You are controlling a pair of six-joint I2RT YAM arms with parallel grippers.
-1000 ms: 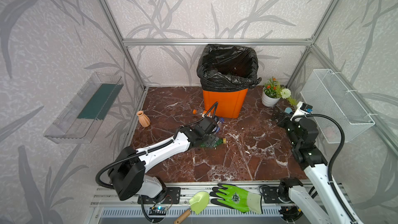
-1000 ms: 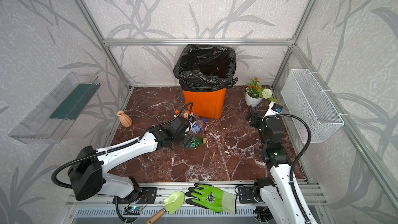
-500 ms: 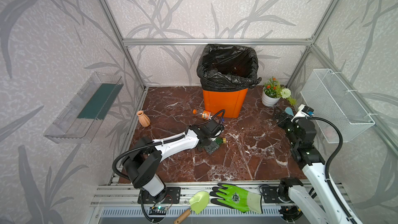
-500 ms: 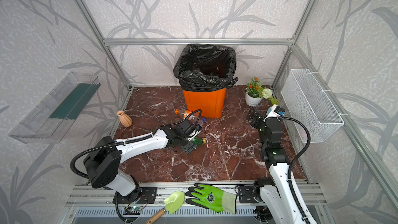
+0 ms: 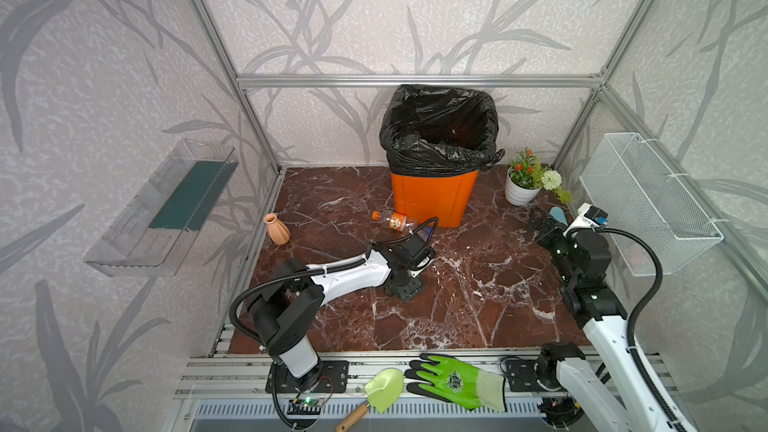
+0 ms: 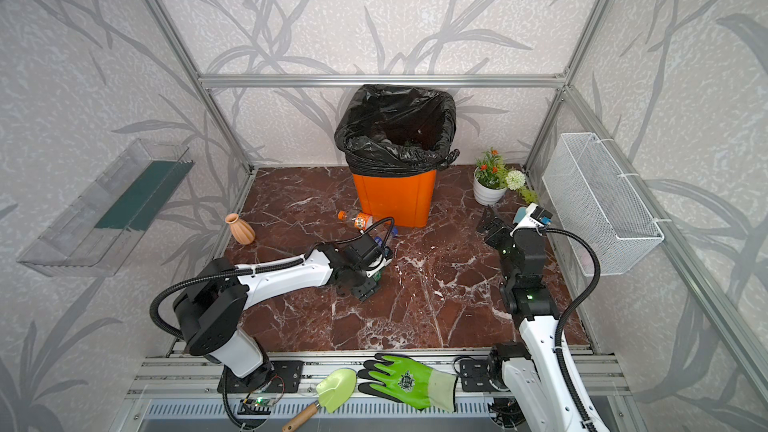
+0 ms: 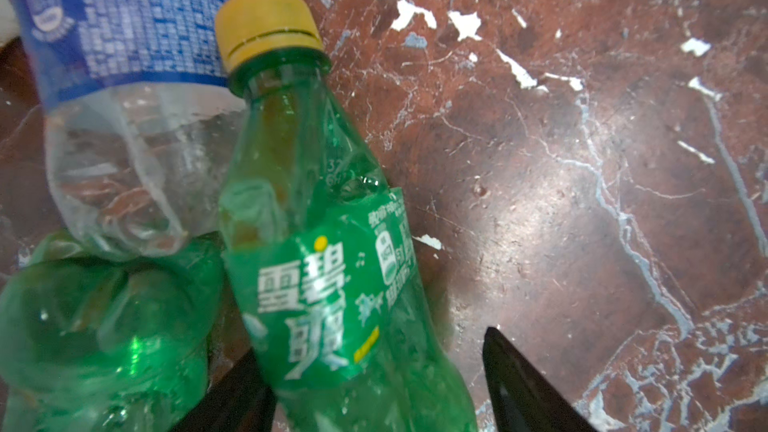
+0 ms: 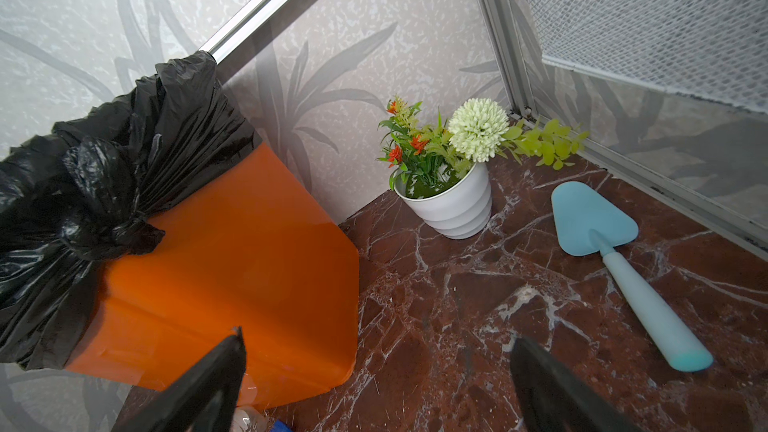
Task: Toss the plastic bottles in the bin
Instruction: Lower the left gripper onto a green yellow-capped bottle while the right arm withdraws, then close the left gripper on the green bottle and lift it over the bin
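Risk, left wrist view: green plastic bottle with yellow cap (image 7: 332, 284) lies off-centre between jaws of left gripper (image 7: 370, 342). Jaws half-spread, nothing clamped. One finger (image 7: 523, 388) apart from bottle, other just beside it. Smooth round body may squirt out or roll under uneven squeeze. Crumpled clear bottle with blue label (image 7: 124, 118) and second green bottle (image 7: 104, 326) touch it on side away from free finger and may get dragged along.

Top view: tall orange bin with black bag (image 5: 432, 201) well beyond left gripper. Clear bottle with orange label (image 5: 392, 220) lies between, near bin foot.

Right wrist view: right gripper (image 8: 378, 340) spread wide, empty. Bin close ahead.
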